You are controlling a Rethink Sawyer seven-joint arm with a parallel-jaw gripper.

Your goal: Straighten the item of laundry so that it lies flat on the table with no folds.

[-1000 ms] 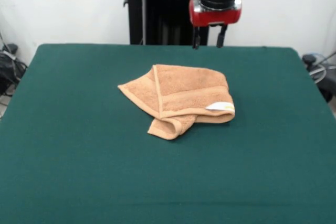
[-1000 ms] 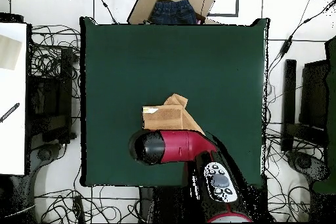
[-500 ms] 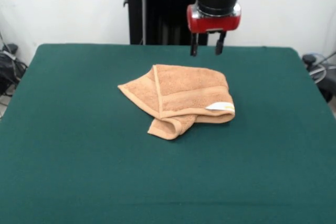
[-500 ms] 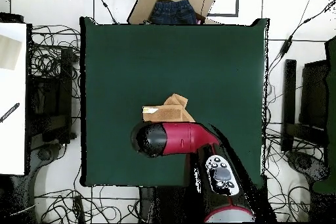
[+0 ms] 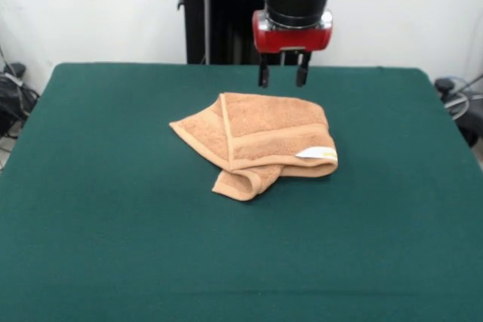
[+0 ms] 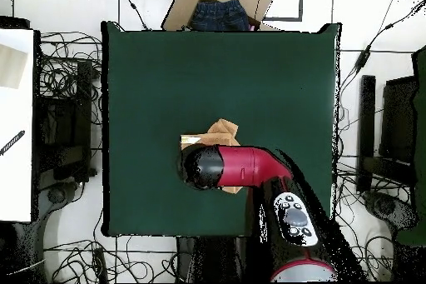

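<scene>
The light orange-brown towel (image 5: 256,141) lies folded over itself near the middle of the dark green table (image 5: 113,224). A white tag with a gold mark (image 5: 317,153) shows at its right edge, and a rolled corner points toward the camera. My gripper (image 5: 282,78) hangs open and empty well above the towel's far edge, fingers pointing down. In the overhead view the red arm (image 6: 245,166) covers most of the towel (image 6: 220,129); the gripper itself is hidden under the arm there.
An open cardboard box with dark blue clothing (image 6: 220,10) sits past the table's far edge in the overhead view. Cables and dark equipment surround the table. A white surface (image 6: 15,122) stands at the left.
My gripper has moved left and lower in the front view, from beyond the towel's far right corner to above its far edge. The towel has not moved.
</scene>
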